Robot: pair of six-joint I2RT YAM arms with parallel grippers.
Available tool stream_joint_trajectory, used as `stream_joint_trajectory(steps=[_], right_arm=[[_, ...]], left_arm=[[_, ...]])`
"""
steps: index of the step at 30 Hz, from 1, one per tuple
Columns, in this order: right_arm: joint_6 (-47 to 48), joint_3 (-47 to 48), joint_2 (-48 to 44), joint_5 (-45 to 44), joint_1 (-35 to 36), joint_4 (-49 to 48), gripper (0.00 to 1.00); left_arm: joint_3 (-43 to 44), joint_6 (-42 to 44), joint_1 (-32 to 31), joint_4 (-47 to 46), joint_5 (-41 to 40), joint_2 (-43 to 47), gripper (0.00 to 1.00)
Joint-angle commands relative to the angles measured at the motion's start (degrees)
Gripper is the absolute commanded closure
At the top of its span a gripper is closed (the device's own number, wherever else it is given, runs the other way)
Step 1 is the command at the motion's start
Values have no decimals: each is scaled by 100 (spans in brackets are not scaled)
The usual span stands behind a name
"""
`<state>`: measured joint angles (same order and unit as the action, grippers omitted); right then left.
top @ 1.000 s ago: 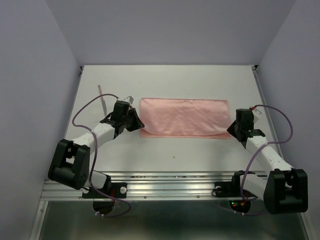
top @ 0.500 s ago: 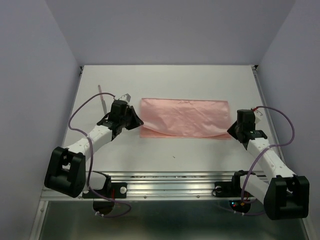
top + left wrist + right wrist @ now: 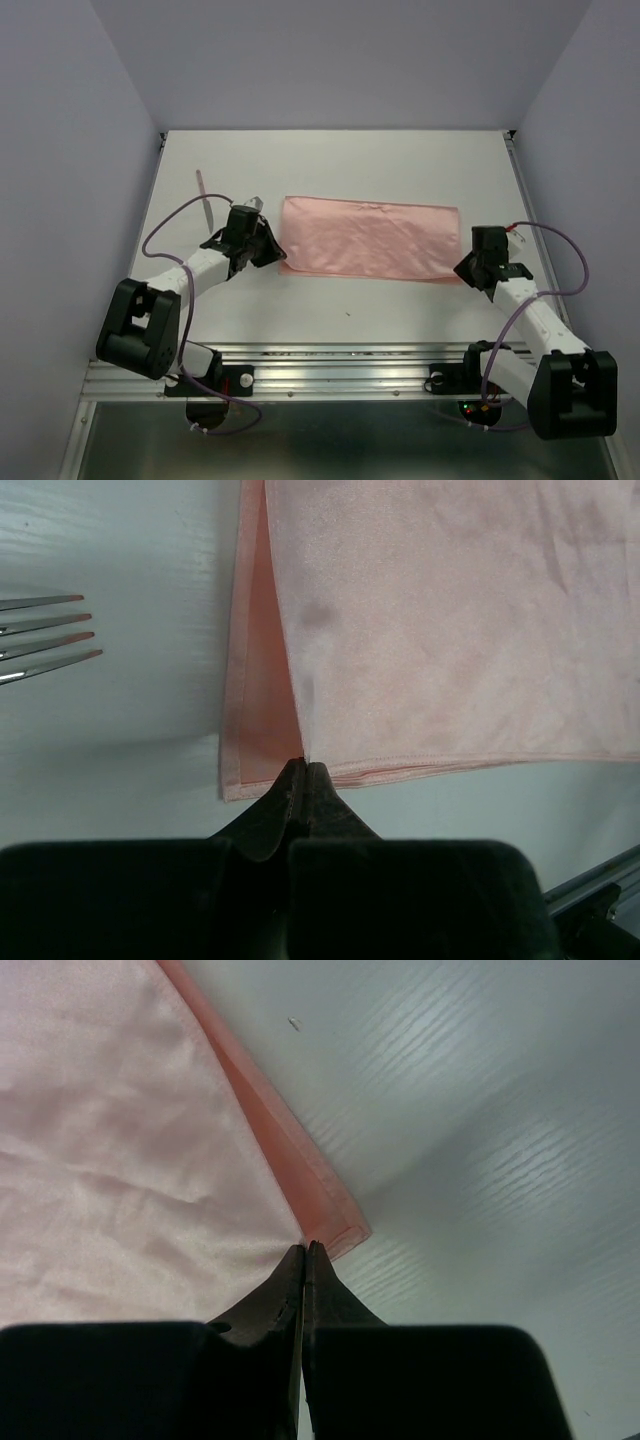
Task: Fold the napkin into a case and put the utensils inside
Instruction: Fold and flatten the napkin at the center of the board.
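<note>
The salmon-pink napkin (image 3: 370, 238) lies folded in a long flat rectangle in the middle of the table. My left gripper (image 3: 278, 259) is shut on the near left corner of its upper layer, seen in the left wrist view (image 3: 303, 767), with the lower layer (image 3: 255, 720) showing beside it. My right gripper (image 3: 462, 269) is shut on the near right corner of the upper layer, seen in the right wrist view (image 3: 305, 1249). The fork's tines (image 3: 45, 635) lie left of the napkin. A pinkish utensil shaft (image 3: 203, 193) lies at the far left.
The white table (image 3: 340, 300) has a metal rail (image 3: 330, 365) along its near edge. Grey walls stand on the left, right and back. Purple cables loop off both arms.
Both grippers have drawn a little toward the near edge, the right one more. The napkin's near edge has come with them, and the cloth lies slightly skewed.
</note>
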<state>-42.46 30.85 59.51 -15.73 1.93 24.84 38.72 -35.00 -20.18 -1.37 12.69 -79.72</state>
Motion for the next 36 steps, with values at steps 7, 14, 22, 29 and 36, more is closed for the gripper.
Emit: stream_joint_trajectory(steps=[7,14,22,29,36], right_arm=[[106,738,-651,-642,-26,416,99],[-166,431,-642,-467,-26,486,99],[-307,211,-405,-484,-26,425,99],[-369,149,-282,-405,-26,399,99],[-360,228,-448,-431,-26,451,99]], left_arm=[[742,292,-12,708,-249,537,100],[435,240,-12,620,31,300,100],[127,204,-82,400,261,-34,100],[74,204,-108,348,243,-105,100],[180,248,-126,567,190,115,100]])
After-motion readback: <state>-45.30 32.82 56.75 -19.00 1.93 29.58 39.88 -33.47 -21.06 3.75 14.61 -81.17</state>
